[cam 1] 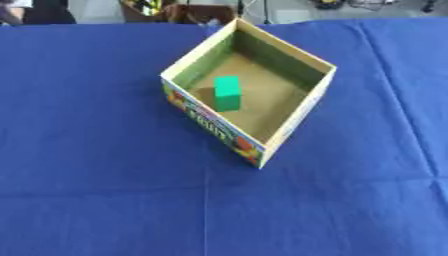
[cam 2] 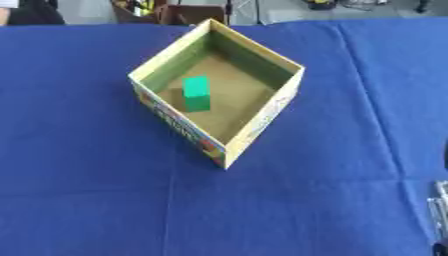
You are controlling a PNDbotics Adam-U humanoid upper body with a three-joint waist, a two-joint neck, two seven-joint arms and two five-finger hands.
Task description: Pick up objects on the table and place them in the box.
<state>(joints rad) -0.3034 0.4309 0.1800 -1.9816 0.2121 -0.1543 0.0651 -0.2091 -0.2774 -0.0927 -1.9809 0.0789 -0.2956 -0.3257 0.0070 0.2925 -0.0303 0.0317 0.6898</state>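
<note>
An open cardboard box (cam 1: 210,125) with printed fruit colours on its outer wall stands turned like a diamond on the blue tablecloth (cam 1: 87,190), just behind the middle. A green block (cam 1: 227,93) stands upright inside it, near the left inner wall. A sliver of my right hand (cam 2: 440,215), silver and black, shows at the lower right edge of the right eye view, well away from the box. My left hand shows in neither view. No loose objects lie on the cloth.
The blue cloth spreads all round the box, with fold lines across the near part. Beyond the far table edge stand brown boxes (cam 1: 175,11) and dark clutter on a grey floor.
</note>
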